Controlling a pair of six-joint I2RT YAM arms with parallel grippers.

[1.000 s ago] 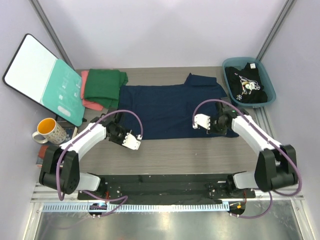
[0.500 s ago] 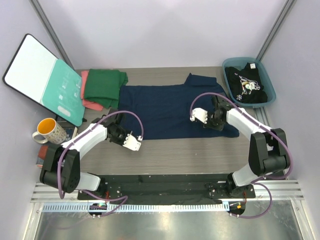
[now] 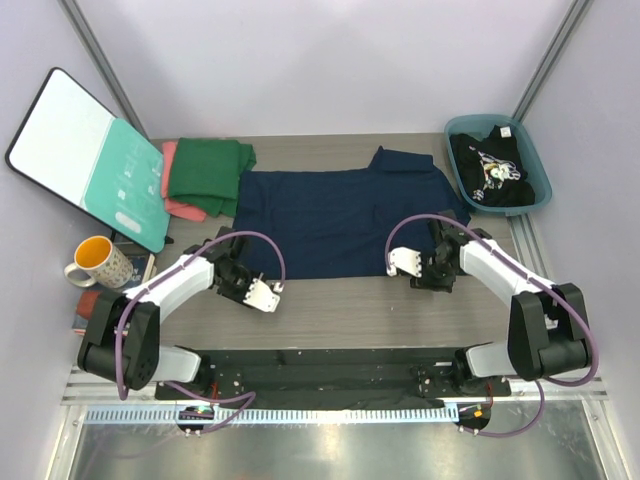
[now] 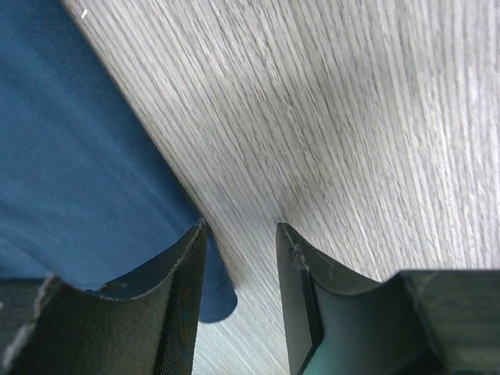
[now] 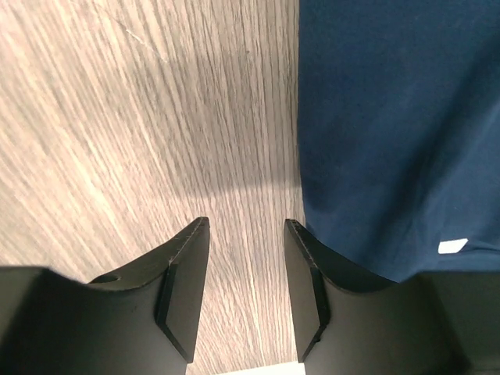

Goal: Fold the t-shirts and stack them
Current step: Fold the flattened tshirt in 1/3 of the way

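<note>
Roughly halfway, I judge: the green shirt (image 3: 205, 172) sits folded on the pink shirt (image 3: 180, 207) at ten o'clock, the black shirt (image 3: 490, 170) lies in the bin (image 3: 537, 203) at two o'clock, and the navy shirt (image 3: 340, 220) lies folded in half lengthwise at centre, with the left gripper (image 4: 241, 230) and right gripper (image 5: 246, 226) spread, empty, at its near edge.

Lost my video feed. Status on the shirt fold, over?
Left claw open, empty, at navy tee near corner. Right claw open, empty, beside its edge. Tee folded in half lengthwise. Nothing blocking.
</note>
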